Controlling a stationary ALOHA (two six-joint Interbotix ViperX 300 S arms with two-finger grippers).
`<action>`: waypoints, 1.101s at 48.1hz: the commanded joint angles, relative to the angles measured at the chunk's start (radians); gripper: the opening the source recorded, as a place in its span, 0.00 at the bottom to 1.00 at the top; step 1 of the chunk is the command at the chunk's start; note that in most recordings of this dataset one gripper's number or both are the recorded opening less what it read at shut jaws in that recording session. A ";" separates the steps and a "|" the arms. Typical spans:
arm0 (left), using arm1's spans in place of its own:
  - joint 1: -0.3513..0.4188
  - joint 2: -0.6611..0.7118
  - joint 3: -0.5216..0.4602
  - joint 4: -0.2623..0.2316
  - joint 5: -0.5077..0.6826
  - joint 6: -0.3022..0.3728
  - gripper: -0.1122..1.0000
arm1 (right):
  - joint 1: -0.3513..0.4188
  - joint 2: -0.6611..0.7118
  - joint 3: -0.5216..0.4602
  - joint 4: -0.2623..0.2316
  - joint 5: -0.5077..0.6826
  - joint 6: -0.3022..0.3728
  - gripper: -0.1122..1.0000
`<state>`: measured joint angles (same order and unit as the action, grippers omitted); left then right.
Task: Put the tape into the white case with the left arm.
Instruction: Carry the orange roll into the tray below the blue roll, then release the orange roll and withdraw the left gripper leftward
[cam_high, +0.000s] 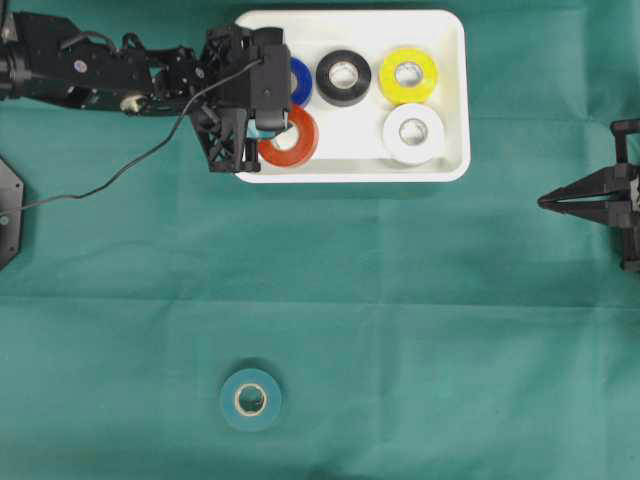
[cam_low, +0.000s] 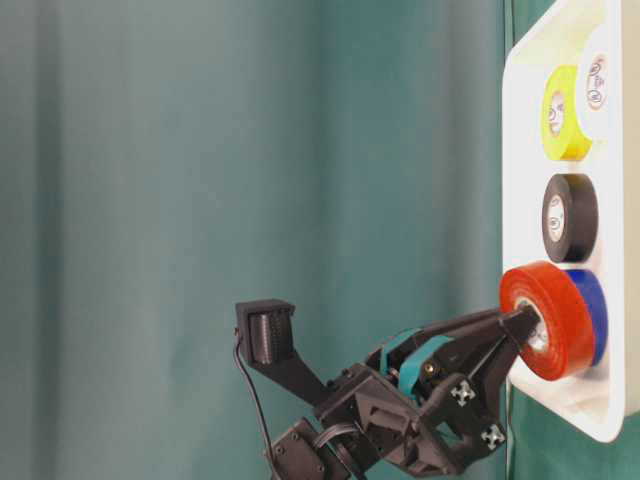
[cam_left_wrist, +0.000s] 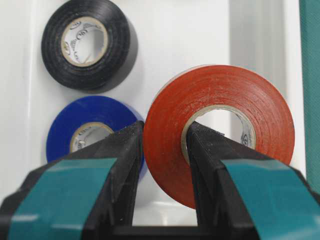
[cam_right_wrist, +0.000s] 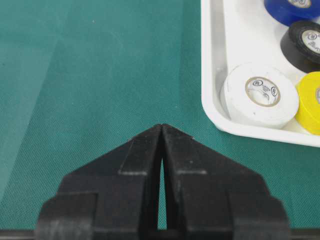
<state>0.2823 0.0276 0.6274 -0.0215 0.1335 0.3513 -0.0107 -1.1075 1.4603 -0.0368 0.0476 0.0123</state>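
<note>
Holding red tape (cam_high: 293, 138) over white case (cam_high: 452, 95): left gripper (cam_high: 262, 128) | inside: blue, black, yellow, white rolls | right gripper (cam_high: 545, 201) closed

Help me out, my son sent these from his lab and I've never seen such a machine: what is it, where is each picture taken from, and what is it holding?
It is a two-armed robot on a table under green cloth. One picture looks down from above, one from table level, and one comes from a camera on each wrist. The left gripper is shut on a red tape roll, one finger through its hole, over the white case. Blue, black, yellow and white rolls already lie in the case. A teal roll lies on the cloth. The right gripper is shut and empty.
</note>
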 joint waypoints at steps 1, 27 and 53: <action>0.006 -0.014 -0.026 0.000 -0.008 0.002 0.32 | 0.000 0.006 -0.009 0.000 -0.012 0.002 0.02; 0.015 -0.018 -0.011 0.000 0.015 -0.003 0.57 | 0.000 0.005 -0.009 0.000 -0.012 0.002 0.02; -0.026 -0.176 0.097 -0.003 0.021 -0.025 0.98 | -0.002 0.006 -0.009 0.000 -0.014 0.002 0.02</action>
<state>0.2746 -0.0859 0.7118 -0.0230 0.1549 0.3344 -0.0107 -1.1075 1.4634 -0.0368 0.0460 0.0123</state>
